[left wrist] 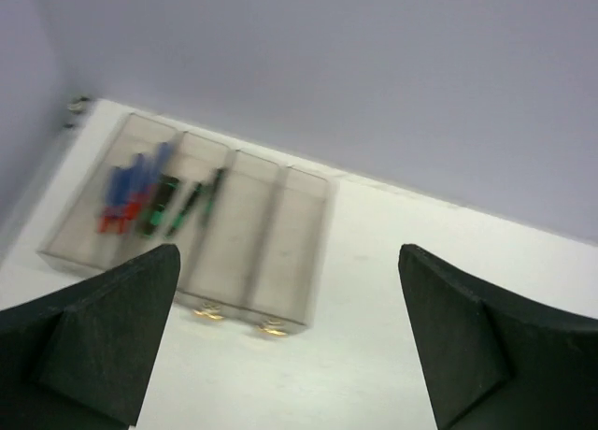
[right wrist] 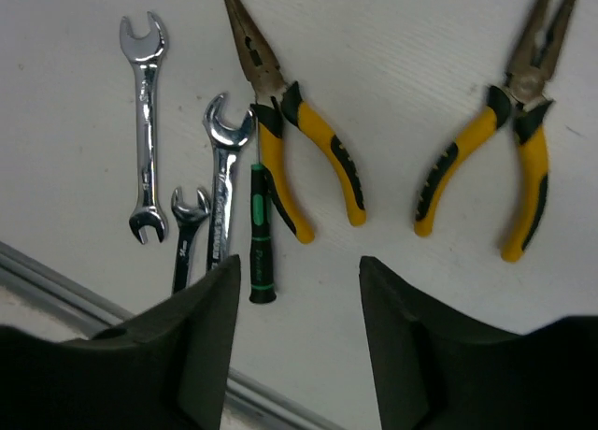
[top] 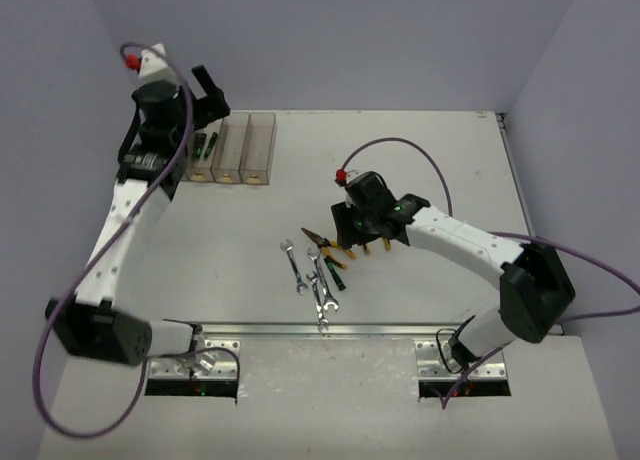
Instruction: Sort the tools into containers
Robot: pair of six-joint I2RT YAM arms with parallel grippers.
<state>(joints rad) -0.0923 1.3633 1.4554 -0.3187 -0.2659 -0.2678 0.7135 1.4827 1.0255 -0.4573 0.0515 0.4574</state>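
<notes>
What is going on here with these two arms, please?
Hand tools are being sorted into bins. The left tool hangs open above the bins, where several screwdrivers already lie. The right tool hovers open, holding nothing, over two pliers, three wrenches and a green screwdriver on the table.

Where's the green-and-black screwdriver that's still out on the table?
In the right wrist view, left of centre: the green-and-black screwdriver lies between a silver wrench on its left and the left-hand yellow-handled pliers on its right.
</notes>
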